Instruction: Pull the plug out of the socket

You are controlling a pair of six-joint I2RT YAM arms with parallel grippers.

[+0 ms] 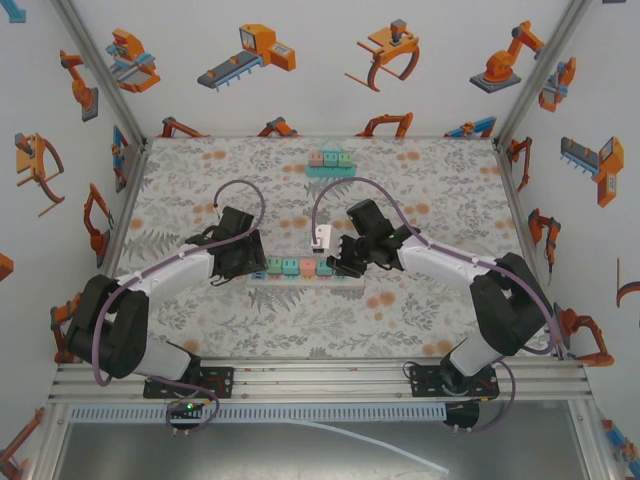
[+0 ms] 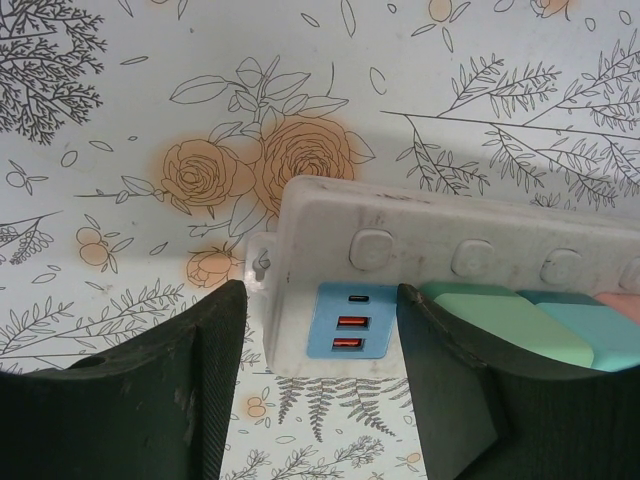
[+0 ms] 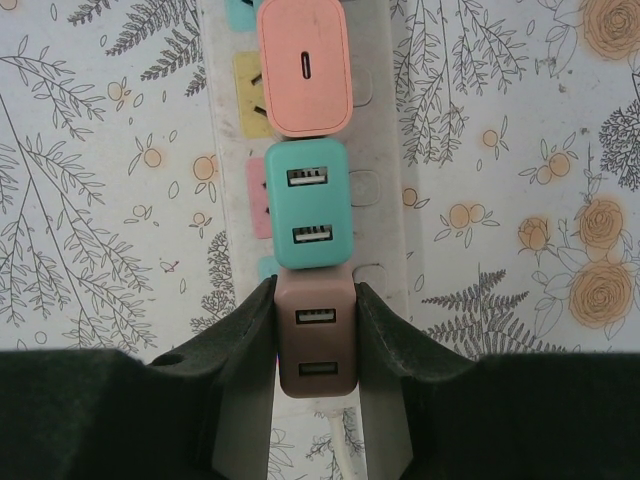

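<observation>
A white power strip lies across the table's middle with several coloured plugs in a row. In the right wrist view my right gripper is shut on the brown two-port plug at the strip's near end, one finger pressed on each side. A teal plug and a salmon plug sit beyond it on the strip. My left gripper is open and straddles the strip's other end, where a blue USB panel sits beside a green plug. Its left finger stands apart from the strip.
A second, teal-based strip with coloured plugs lies near the back wall. Patterned walls and metal frame posts close in the table on both sides. Purple cables loop above both arms. Open floral tabletop lies around the strip.
</observation>
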